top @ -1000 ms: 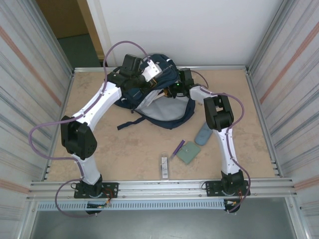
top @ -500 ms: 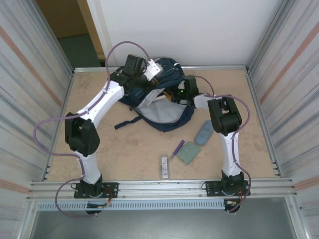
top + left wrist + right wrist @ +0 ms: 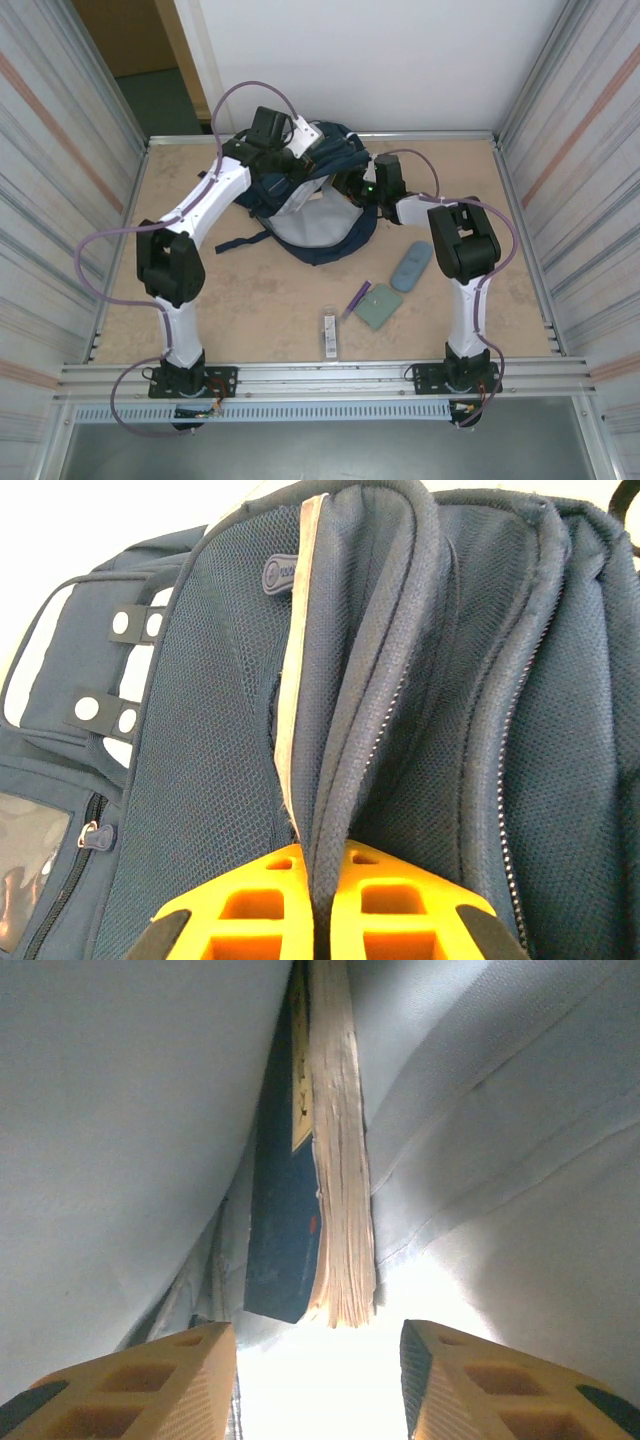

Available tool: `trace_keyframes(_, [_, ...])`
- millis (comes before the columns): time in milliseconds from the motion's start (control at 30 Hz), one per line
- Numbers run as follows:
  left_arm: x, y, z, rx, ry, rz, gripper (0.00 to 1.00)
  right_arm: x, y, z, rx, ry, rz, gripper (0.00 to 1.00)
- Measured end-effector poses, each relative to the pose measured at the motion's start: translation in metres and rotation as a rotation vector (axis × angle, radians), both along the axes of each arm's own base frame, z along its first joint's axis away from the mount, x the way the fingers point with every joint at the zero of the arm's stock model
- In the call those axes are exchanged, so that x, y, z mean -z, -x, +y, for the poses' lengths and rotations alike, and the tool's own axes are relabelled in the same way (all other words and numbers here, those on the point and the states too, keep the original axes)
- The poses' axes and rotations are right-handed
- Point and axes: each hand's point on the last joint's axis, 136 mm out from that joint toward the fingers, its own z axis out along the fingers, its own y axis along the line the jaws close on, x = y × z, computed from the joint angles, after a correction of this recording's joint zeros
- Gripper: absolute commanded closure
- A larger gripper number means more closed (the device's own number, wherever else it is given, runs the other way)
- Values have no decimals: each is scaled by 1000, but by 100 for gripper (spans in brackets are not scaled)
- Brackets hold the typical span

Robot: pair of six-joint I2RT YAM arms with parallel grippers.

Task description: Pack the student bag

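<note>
- The left gripper point(image 3: 318, 885) is clenched on a zip-edged fold of the bag point(image 3: 420, 680), which rises straight ahead of it.
- The right gripper point(image 3: 320, 1360) sits inside the bag with its fingers parted, grasping nothing. A book point(image 3: 290, 1220) stands just ahead, apparently not touching it, between walls of grey lining point(image 3: 120, 1110).
- The left arm point(image 3: 200, 205) stretches forward over the bag's top. The right arm point(image 3: 462, 245) is bent, its wrist in the opening.
</note>
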Motion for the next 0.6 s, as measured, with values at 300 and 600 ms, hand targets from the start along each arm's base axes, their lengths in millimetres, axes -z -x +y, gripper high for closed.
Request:
trace_keyframes(300, [7, 2, -2, -4, 29, 47, 97, -1, 27, -18, -8, 91, -52, 53])
trace_keyframes(600, [26, 10, 4, -62, 161, 214, 85, -47, 55, -40, -32, 203, -211, 50])
